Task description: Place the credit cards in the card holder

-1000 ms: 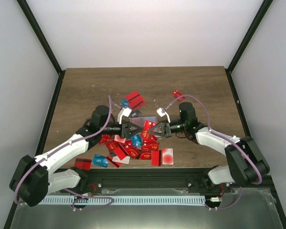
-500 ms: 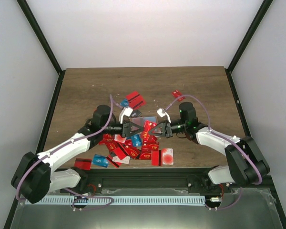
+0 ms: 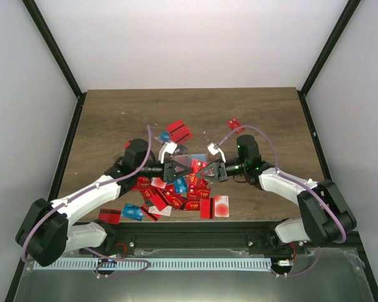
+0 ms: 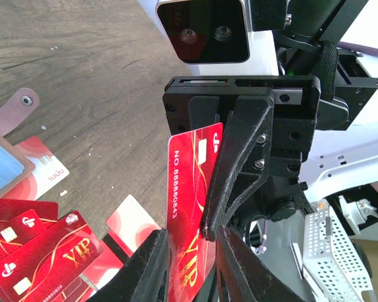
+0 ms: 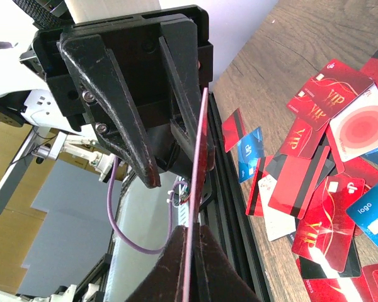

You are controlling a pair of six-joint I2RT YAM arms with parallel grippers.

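My two grippers meet tip to tip above the middle of the card pile. The right gripper is shut on a red VIP credit card, held on edge above the table. The left gripper stands a little open around the same card's other end; the card lies against one finger with a gap to the other. Many red, blue and white credit cards lie under them. The brown card holder, strap open, shows a blue card at the left edge of the left wrist view.
A white card with a red dot lies near the front edge. Two red cards and a small red one lie farther back. A blue card and a red one sit front left.
The left arm has edged slightly right toward the right gripper. The red card stays between both grippers and the right arm holds still.
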